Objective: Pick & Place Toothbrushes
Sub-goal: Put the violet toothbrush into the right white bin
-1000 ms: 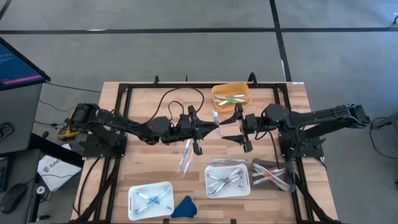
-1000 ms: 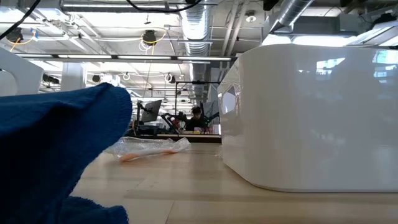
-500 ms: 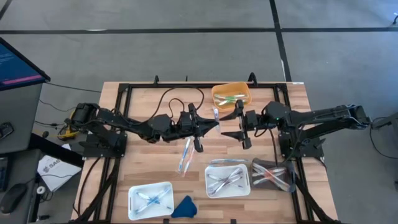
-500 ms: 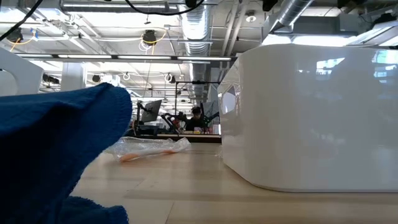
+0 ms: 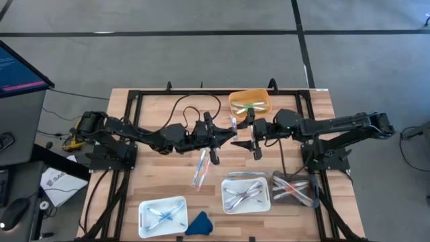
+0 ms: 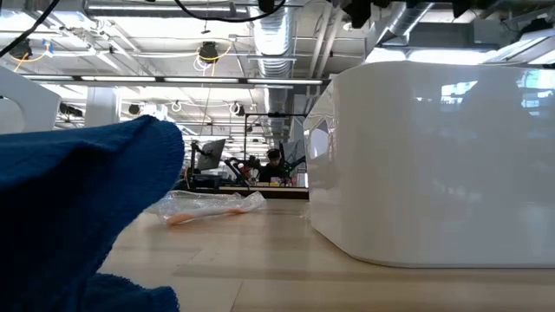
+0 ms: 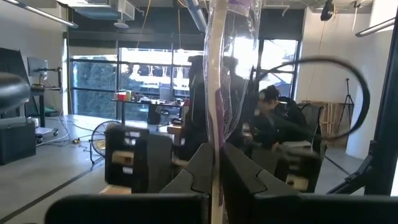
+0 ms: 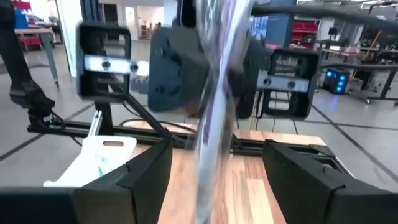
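My left gripper reaches over the table's middle and is shut on a toothbrush in clear wrap, which stands upright. My right gripper faces it from the table's right, open, with one finger on either side of the wrapped toothbrush and touching nothing. A second wrapped toothbrush lies flat on the wood and also shows in the low view. More toothbrushes lie in an orange tray, two white trays and a clear tray. My left gripper pinches the wrapped toothbrush between its two fingers, at a low part of the stick. The fingers come in level from the table's left, across the stick. The toothbrush is lifted clear and stands upright, most of its length above the fingers.
A blue cloth lump lies at the near edge beside the left white tray and fills the low view's left. A black cable loops over the far side. A black frame borders the table.
My right gripper has moved toward the table's left, up to the toothbrush held by my left gripper, staying open; its fingers now stand on either side of the stick. My left gripper and the toothbrush have kept still.
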